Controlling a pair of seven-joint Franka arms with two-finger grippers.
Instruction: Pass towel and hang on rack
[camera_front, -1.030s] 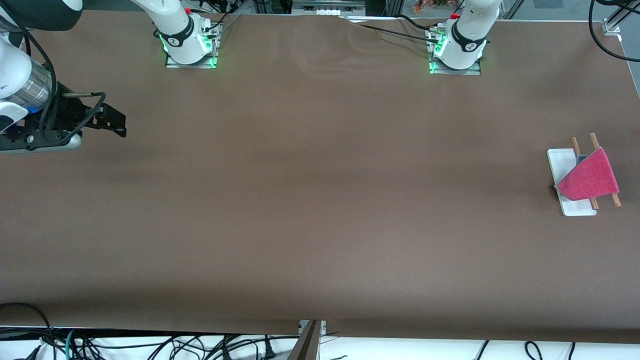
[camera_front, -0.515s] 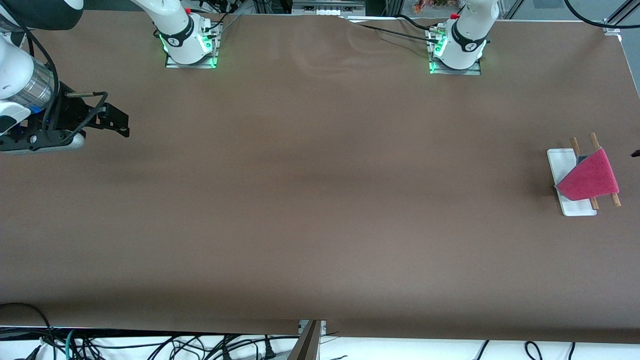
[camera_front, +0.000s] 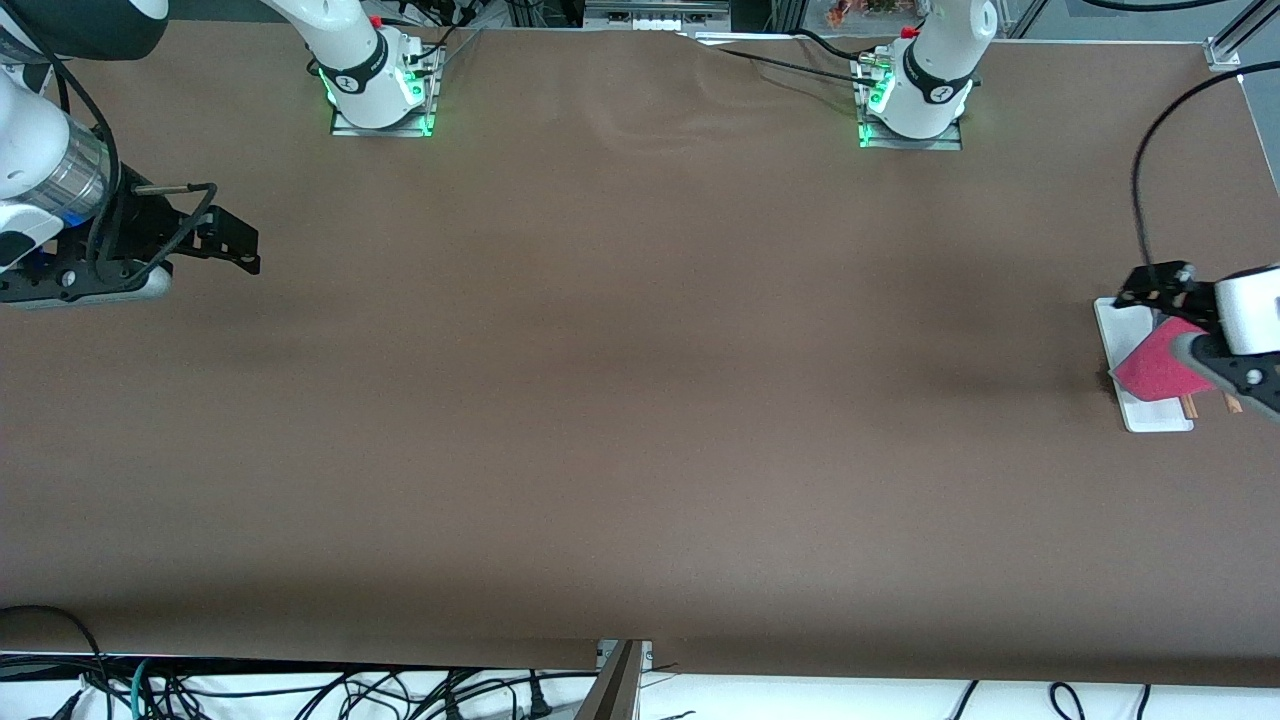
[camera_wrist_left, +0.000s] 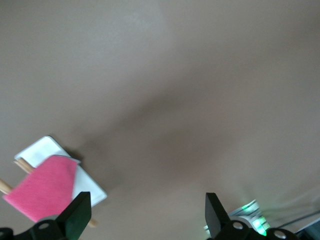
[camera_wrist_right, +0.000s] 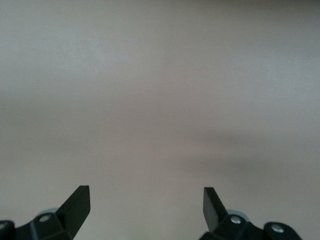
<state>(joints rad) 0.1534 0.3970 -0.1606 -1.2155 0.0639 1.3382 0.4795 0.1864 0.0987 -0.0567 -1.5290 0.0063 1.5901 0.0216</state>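
The pink-red towel (camera_front: 1150, 370) lies draped over the two brown rods of the rack (camera_front: 1120, 322), which stands on its white base plate at the left arm's end of the table. My left gripper (camera_front: 1160, 315) hovers over the rack and towel, open and holding nothing, and hides part of the rods. In the left wrist view the towel (camera_wrist_left: 42, 192) and the rack (camera_wrist_left: 42, 149) show beside one finger of the left gripper (camera_wrist_left: 145, 212). My right gripper (camera_front: 236, 245) waits open over the right arm's end of the table; the right wrist view has only bare table between the fingers of the right gripper (camera_wrist_right: 145, 197).
The two arm bases (camera_front: 378, 90) (camera_front: 915, 95) stand along the table's edge farthest from the front camera. A black cable (camera_front: 1140, 190) arcs above the table near the left gripper. Brown table top (camera_front: 640, 380) spreads between the grippers.
The left gripper has come into the front view from the left arm's end of the table and now hangs over the rack. The towel and the right arm have stayed put.
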